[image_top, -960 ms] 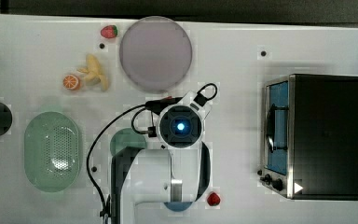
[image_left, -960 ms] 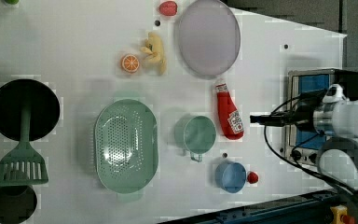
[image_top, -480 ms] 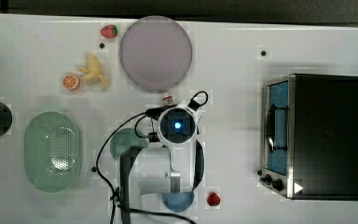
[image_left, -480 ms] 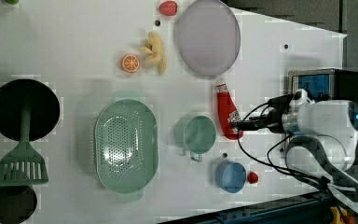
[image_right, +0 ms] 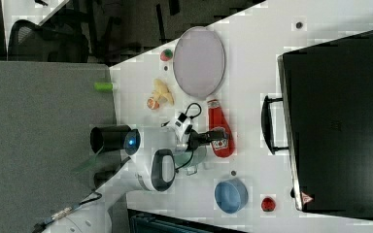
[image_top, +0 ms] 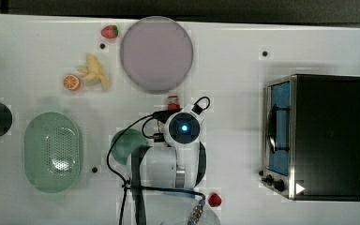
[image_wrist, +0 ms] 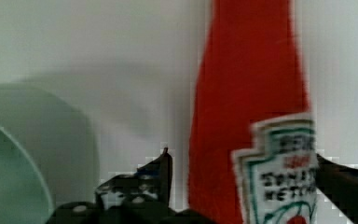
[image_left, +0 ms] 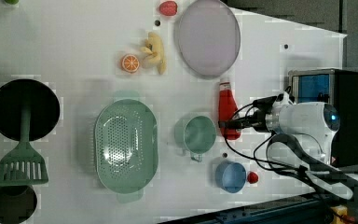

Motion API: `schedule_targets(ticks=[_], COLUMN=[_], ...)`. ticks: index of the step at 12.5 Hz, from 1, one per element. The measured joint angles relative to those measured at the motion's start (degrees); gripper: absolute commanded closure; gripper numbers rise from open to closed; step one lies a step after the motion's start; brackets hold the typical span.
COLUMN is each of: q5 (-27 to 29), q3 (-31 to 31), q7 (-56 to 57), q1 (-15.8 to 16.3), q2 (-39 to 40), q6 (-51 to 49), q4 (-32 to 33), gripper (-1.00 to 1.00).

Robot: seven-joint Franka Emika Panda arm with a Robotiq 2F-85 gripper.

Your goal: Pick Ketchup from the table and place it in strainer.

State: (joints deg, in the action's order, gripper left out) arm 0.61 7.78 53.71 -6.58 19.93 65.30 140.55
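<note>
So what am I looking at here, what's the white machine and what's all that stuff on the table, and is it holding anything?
The white machine is a robot arm with a two-fingered gripper. Three cameras look at the table from around it; the fourth sits on the wrist, looking past the fingers. On the table lie a ketchup bottle, a pale green strainer, a green cup, a blue bowl, a round plate, toy fruit and a small oven. Nothing is held yet: in the wrist view the open fingers stand on either side of the bottle, which lies on the table.
</note>
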Motion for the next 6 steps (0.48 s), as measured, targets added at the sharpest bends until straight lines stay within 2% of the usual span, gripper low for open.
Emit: schedule_targets(ticks=[1, 4, 6], q5=[0.13, 0.0, 0.0], q3=[-0.17, -0.2, 0.05], q7=[0.0, 0.03, 0.03], q1=[0.05, 0.21, 0.37], q2=[1.05, 2.31, 1.76], q6=[1.57, 2.18, 2.41], q4=[0.11, 0.22, 0.34], gripper=[-0.92, -0.21, -0.2])
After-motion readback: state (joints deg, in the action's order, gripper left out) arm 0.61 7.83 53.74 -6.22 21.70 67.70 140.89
